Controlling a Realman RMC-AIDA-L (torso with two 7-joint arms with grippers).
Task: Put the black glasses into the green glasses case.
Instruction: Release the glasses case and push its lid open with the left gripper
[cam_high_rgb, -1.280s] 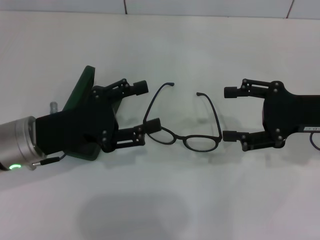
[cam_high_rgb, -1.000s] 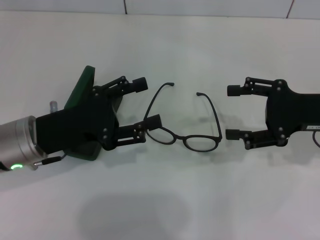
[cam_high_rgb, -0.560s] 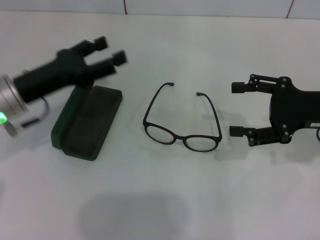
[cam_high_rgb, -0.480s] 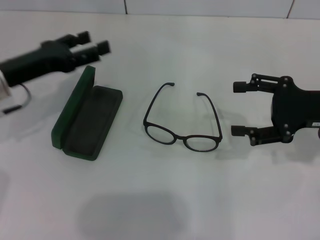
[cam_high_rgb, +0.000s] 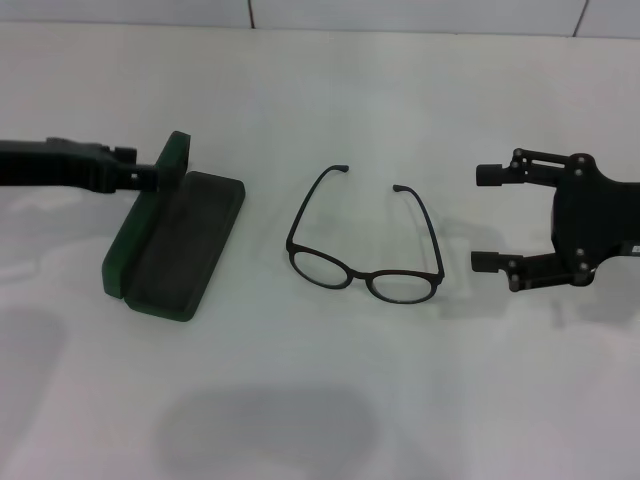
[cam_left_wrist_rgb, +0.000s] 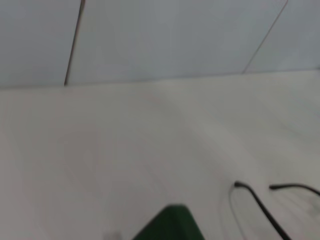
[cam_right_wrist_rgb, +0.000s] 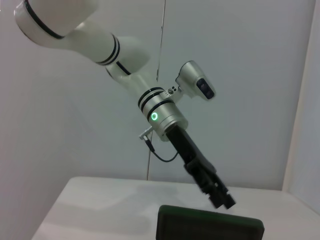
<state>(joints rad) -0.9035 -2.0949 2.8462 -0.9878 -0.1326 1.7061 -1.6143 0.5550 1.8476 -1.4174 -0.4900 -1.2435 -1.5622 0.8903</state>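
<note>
The black glasses (cam_high_rgb: 400, 286) lie unfolded mid-table, lenses toward me, temple arms pointing away. Their temple tips also show in the left wrist view (cam_left_wrist_rgb: 260, 205). The green glasses case (cam_high_rgb: 185, 245) lies open to their left, with its lid standing up along its left side and nothing in it. The lid also shows in the left wrist view (cam_left_wrist_rgb: 170, 222) and the right wrist view (cam_right_wrist_rgb: 210, 229). My left gripper (cam_high_rgb: 148, 178) reaches in from the left and ends at the lid's far end; the right wrist view shows it above the case (cam_right_wrist_rgb: 222, 199). My right gripper (cam_high_rgb: 484, 218) is open and empty, to the right of the glasses.
The white table (cam_high_rgb: 320, 400) runs back to a pale wall (cam_high_rgb: 400, 12). The left arm's white links and green-lit wrist (cam_right_wrist_rgb: 155, 116) hang above the case side.
My left gripper has moved away from between case and glasses and swung left, uncovering the open case. My right gripper has backed a little to the right. The glasses have not moved.
</note>
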